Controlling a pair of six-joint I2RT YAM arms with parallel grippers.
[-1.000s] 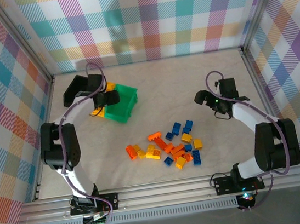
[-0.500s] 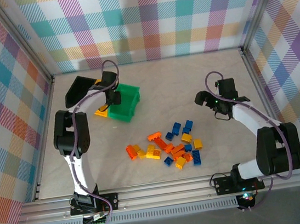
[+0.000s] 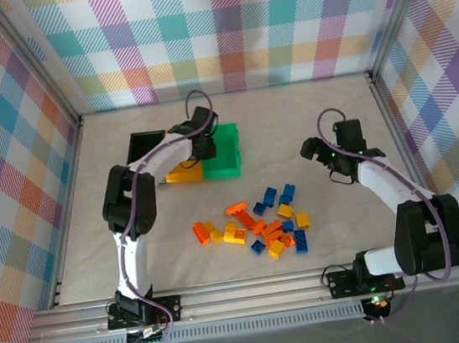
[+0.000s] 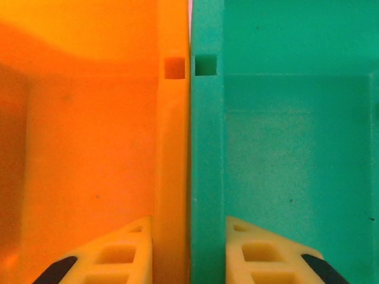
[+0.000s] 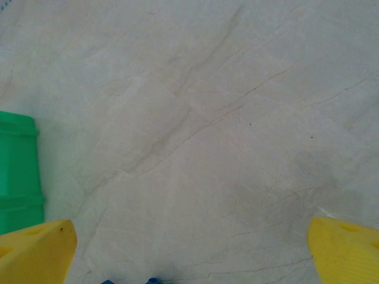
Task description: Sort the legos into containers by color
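pale marbled tabletop (image 3: 322,100) sits inside a booth of pastel plaid walls (image 3: 277,21). toward the back left lies the row of three small open-topped plastic bins (image 3: 186,174): black bin (image 3: 143,142) on the left, yellow-orange bin (image 3: 181,176) in the middle, green bin (image 3: 229,156) on the right.

a second ago that row was further left and turned askew, the green one at an angle and the yellow-orange one mostly hidden behind the arm. now it has been swung round to the right and lies flat on the table.

the left gripper (image 4: 189,266) has closed down from wide apart. it now pinches the doubled wall where the orange and green bins meet, with one cream finger (image 4: 118,260) inside the orange bin and the other inside the green. both bin floors seen from the left wrist are bare.

the right gripper (image 5: 189,248) hovers at the right of the table, much where it was. its yellow fingertips (image 5: 35,248) are spread as wide as they go, with nothing between them but bare tabletop.

the small studded plastic bricks in yellow, orange and blue (image 3: 262,226) lie in a loose scatter on the table nearer the front, between the two arms and well apart from the bins. the heap looks the same as before.
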